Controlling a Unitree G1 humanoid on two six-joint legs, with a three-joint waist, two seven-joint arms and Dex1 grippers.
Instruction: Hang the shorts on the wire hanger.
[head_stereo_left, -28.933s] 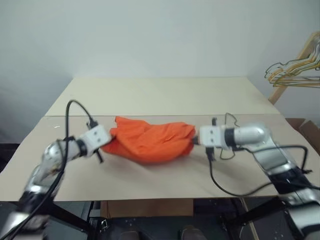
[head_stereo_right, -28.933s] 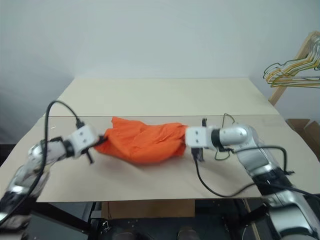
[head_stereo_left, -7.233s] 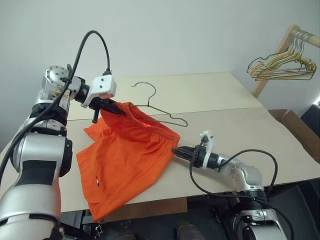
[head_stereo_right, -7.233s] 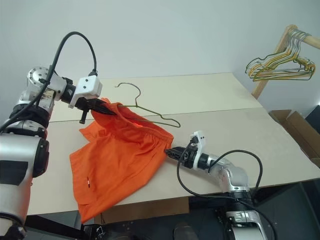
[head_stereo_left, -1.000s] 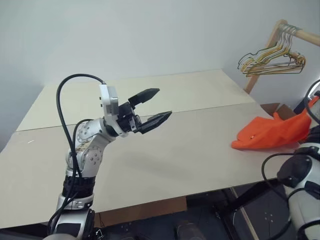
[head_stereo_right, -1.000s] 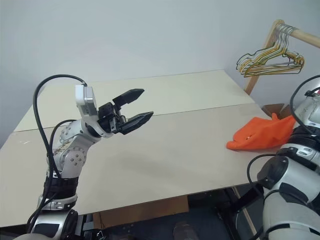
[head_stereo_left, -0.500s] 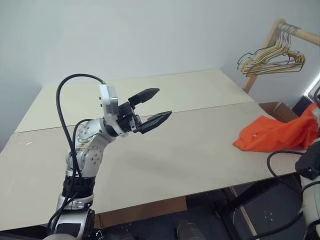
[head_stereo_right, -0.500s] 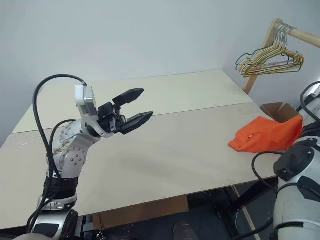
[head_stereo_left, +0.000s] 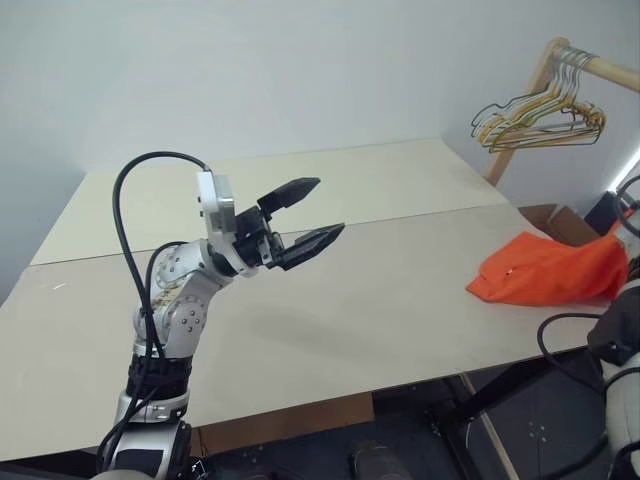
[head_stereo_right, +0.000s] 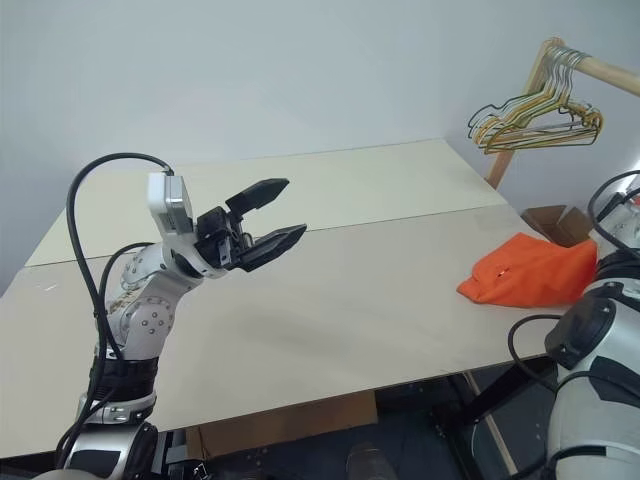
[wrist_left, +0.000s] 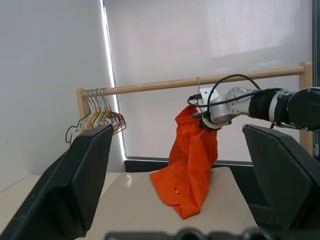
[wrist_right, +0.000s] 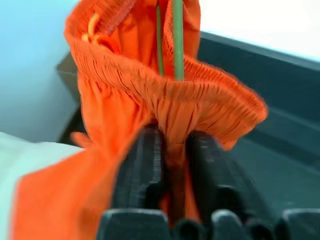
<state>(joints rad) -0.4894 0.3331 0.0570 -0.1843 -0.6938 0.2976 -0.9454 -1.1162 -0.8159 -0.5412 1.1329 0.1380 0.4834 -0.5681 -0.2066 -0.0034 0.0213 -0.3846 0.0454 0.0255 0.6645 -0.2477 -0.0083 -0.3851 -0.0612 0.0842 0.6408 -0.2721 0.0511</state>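
Note:
The orange shorts (wrist_left: 192, 160) hang by their waistband from the wire hanger (wrist_right: 177, 35), whose hook sits over a wooden rail (wrist_left: 150, 87). Their lower part rests on the table's right edge (head_stereo_left: 545, 275). My right gripper (wrist_right: 175, 135) is at the gathered waistband, closed, with a fold of orange fabric pinched between its fingers; the left wrist view catches it (wrist_left: 200, 114) just under the hook. My left gripper (head_stereo_left: 330, 205) hovers open above the middle of the table, far from the shorts, with nothing in it.
A bunch of yellow, green and grey hangers (head_stereo_left: 540, 105) hangs on the same wooden rack at the far right. A cardboard box (head_stereo_left: 560, 215) stands beyond the beige table (head_stereo_left: 400, 300) at its right corner.
The shorts' raised end at the right edge has sunk a little along with my right arm. My left arm has stayed where it was, still open.

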